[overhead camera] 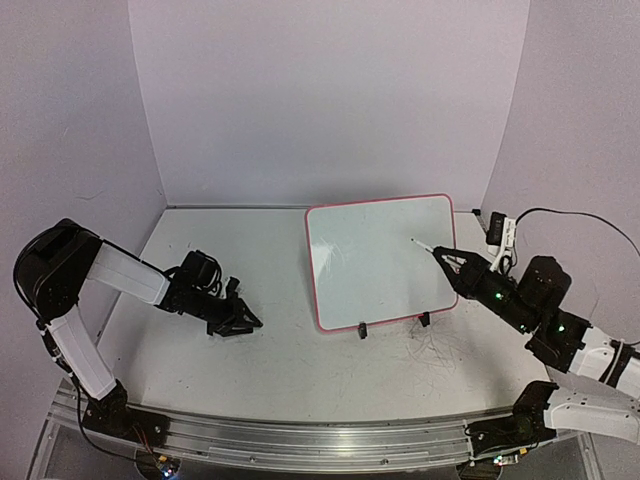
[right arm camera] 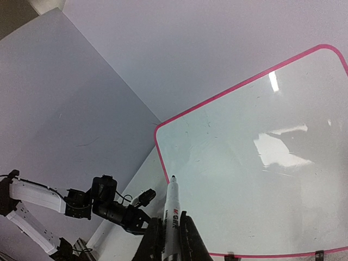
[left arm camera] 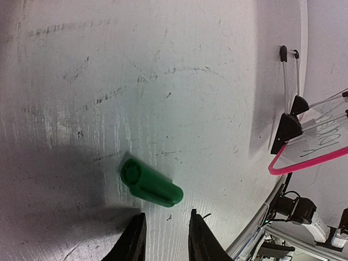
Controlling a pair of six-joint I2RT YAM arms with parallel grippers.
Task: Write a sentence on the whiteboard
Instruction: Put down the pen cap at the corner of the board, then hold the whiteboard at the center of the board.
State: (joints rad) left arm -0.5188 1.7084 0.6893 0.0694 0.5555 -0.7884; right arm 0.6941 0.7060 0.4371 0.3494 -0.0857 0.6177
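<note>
- Top external view: the whiteboard (overhead camera: pixel 370 270) stands tilted back on two black clip feet (overhead camera: pixel 362 328) on the desk (overhead camera: pixel 300 370), directly ahead of the right end effector (overhead camera: pixel 452 264).
- The right end effector is clamped on a white marker (overhead camera: pixel 426 247), which juts forward from its fingers.
- The marker's tip lies over the upper right part of the whiteboard. Whether it touches the surface cannot be told.
- Right wrist view: the marker (right arm camera: pixel 172 215) sits gripped between the two fingers, dark tip pointing up. The whiteboard (right arm camera: pixel 244 163) and its pink rim fill the space beyond it.
- The left end effector (overhead camera: pixel 240 322) rests low over the desk, well apart from the whiteboard, which lies off to its right.
- Left wrist view: its fingers (left arm camera: pixel 133 239) stand a little apart with nothing between them.
- A green marker cap (left arm camera: pixel 151 183) lies on its side on the desk just ahead of those fingertips, not touching them.
- Far to that end effector's right, a corner of the whiteboard shows faint lettering (left arm camera: pixel 326 137), too small to read.
</note>
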